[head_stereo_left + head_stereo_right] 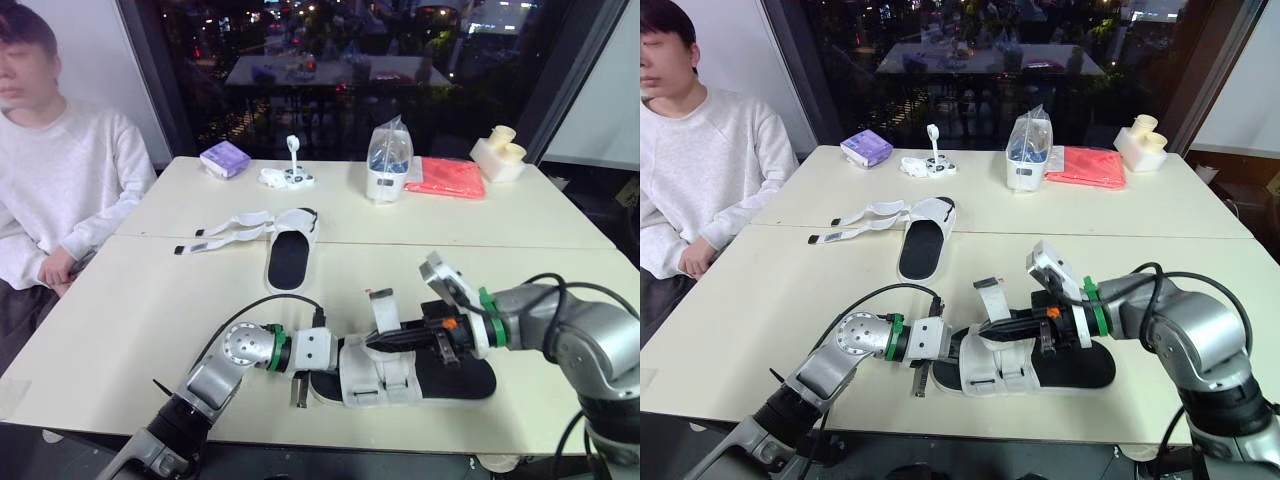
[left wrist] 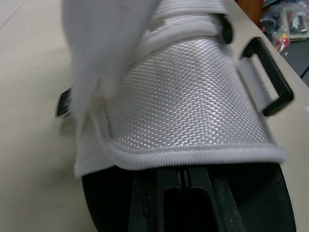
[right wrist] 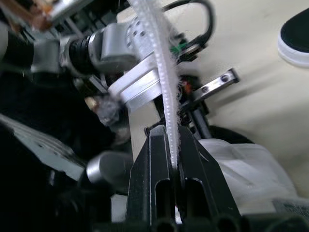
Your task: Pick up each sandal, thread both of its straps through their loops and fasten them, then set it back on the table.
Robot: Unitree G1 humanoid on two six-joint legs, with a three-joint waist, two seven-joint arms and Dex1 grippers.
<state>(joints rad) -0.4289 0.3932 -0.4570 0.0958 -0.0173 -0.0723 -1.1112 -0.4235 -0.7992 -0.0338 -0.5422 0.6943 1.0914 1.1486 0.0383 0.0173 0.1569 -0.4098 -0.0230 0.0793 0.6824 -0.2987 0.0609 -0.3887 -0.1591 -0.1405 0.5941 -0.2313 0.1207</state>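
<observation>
The near sandal (image 1: pixel 400 378) lies at the 6 o'clock edge of the table (image 1: pixel 120 330), with its toe toward 9 o'clock. The right gripper (image 1: pixel 382 342) is pinched narrow on one white strap (image 1: pixel 383 303), whose free end stands up toward 12 o'clock above the white upper. The left gripper (image 1: pixel 335 368) sits at the toe, fingers nearly together with nothing visible between them. It appears to brace the sandal rather than clamp it.

The step in hand looks like threading this strap. A pinch nearer the free end would make the tip stiffer. The strap should then swing over the upper to the black loop (image 2: pixel 270 77) on its side and go in square, not twisted. The left arm needs to press the toe firmly, or the sandal is likely to slide with the pull.

The second sandal (image 1: pixel 290 252), at 11 o'clock of the first, lies with its straps spread open, not yet fastened.
</observation>
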